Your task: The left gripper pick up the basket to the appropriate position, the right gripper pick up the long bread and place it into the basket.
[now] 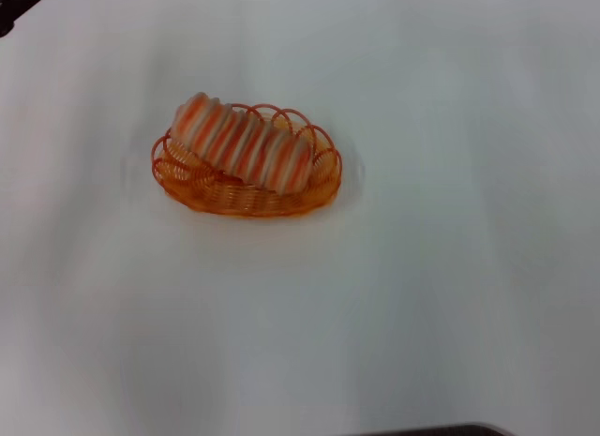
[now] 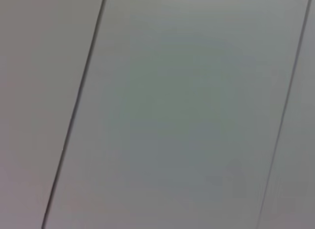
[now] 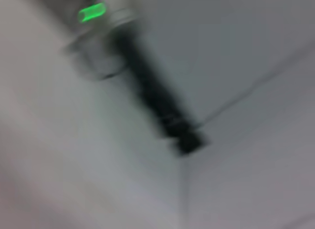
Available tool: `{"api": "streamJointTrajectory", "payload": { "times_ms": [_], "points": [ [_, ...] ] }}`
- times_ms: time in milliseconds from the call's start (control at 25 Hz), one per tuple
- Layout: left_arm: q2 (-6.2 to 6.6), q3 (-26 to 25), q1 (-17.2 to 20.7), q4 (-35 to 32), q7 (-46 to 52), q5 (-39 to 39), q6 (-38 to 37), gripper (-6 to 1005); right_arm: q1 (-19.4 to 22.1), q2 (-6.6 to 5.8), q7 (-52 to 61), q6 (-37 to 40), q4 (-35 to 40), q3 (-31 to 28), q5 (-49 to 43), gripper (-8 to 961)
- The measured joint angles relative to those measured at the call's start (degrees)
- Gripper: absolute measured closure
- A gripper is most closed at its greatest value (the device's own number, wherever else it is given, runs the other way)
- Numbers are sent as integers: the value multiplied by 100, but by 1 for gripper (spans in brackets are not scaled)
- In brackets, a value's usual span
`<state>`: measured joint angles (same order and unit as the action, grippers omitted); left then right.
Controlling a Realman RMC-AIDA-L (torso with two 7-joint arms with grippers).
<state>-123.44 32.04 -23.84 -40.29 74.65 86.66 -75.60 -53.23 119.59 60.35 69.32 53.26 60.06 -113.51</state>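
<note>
Only overhead: long bread [image 1: 242, 142] inside basket [image 1: 246, 198].

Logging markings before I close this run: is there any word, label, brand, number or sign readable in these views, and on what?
None can be read.
The oval orange wire basket and the striped pale tan long bread lying in it bear no print.
The white table is unmarked.
The right wrist view shows a green light on a blurred fixture, with no lettering.

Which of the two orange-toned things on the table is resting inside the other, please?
The long bread: the pale, orange-striped loaf lies inside the basket, the orange wire one with a looped rim that sits directly on the table.
</note>
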Motion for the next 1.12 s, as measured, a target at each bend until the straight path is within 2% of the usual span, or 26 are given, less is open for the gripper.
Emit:
{"api": "streamJointTrajectory", "payload": {
  "times_ms": [240, 400, 560, 680, 800, 920, 1040, 1120],
  "points": [
    [31, -22, 86, -5, 86, 38, -145, 89, 491, 18, 889, -326, -17, -924, 1343, 220],
    [111, 8, 125, -7, 97, 97, -408, 89, 1092, 46, 1158, -689, -110, -852, 2710, 221],
    [291, 24, 132, -15, 155, 477, -780, 89, 1667, 36, 1121, -702, -651, -625, 3625, 222],
    [433, -9, 98, -46, 277, 1039, -1155, 89, 1980, 19, 1120, -541, -1049, -526, 3681, 222],
    [496, -17, 97, -213, 481, 1583, -1434, 89, 2459, -2, 1122, 117, -1292, -418, 3507, 222],
    [534, -19, 105, -476, 723, 2095, -1753, 89, 2994, -21, 1142, 766, -1261, -411, 3112, 221],
    [567, -22, 104, -576, 816, 2253, -1942, 89, 3488, -60, 1270, 1266, -1154, -530, 2581, 221],
    [659, -21, 44, -709, 1085, 2648, -2342, 89, 3742, -88, 1319, 1507, -1076, -655, 2257, 221]
  ]
}}
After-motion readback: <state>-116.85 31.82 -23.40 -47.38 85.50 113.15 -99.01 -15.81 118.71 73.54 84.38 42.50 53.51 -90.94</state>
